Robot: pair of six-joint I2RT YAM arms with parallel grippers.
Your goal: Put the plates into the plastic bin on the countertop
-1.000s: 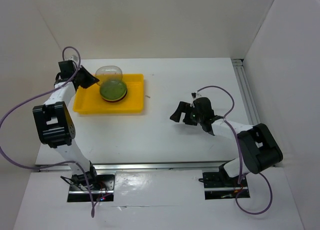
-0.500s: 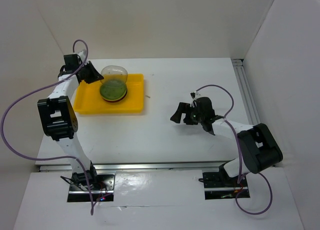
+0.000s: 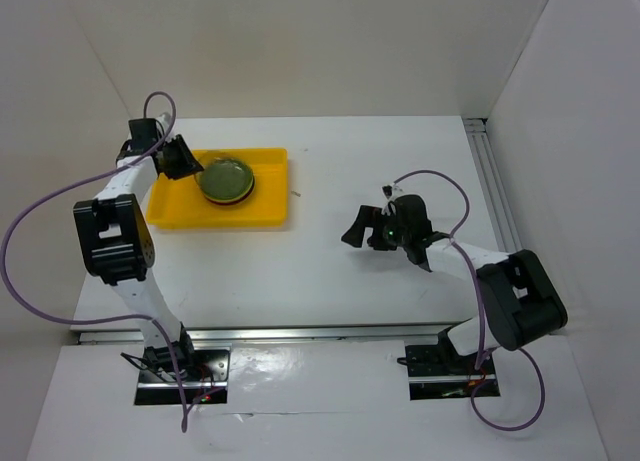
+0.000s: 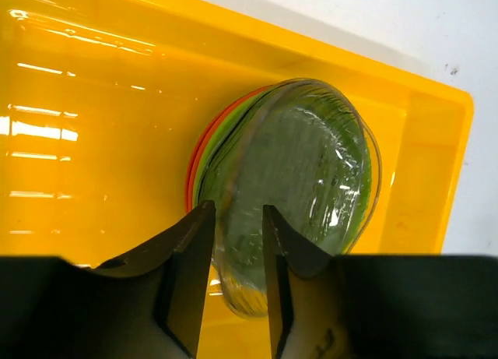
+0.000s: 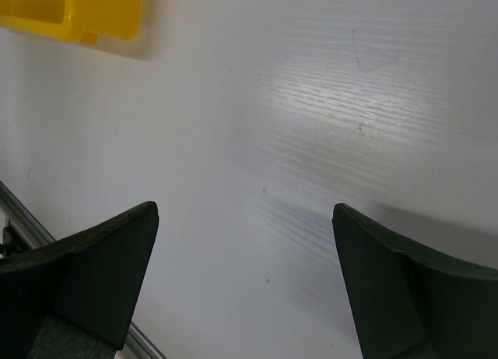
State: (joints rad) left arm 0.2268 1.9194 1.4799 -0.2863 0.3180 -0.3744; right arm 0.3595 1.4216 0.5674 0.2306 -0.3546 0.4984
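The yellow plastic bin lies at the back left of the white countertop. In it stands one stack of plates, with lime green showing on top and a black edge at the bottom. The left wrist view shows orange rims in the stack. A clear plate lies tilted on the stack. My left gripper is at the bin's left end, and its jaws are opening around the clear plate's near rim. My right gripper is open and empty over bare countertop.
White walls bound the countertop at the back and both sides. A metal rail runs along the right edge and another along the front. The bin's corner shows at the top left of the right wrist view.
The clear plate stood upright above the stack and now lies down on it. My left gripper has turned and dropped toward the bin's left end. The right arm has not moved.
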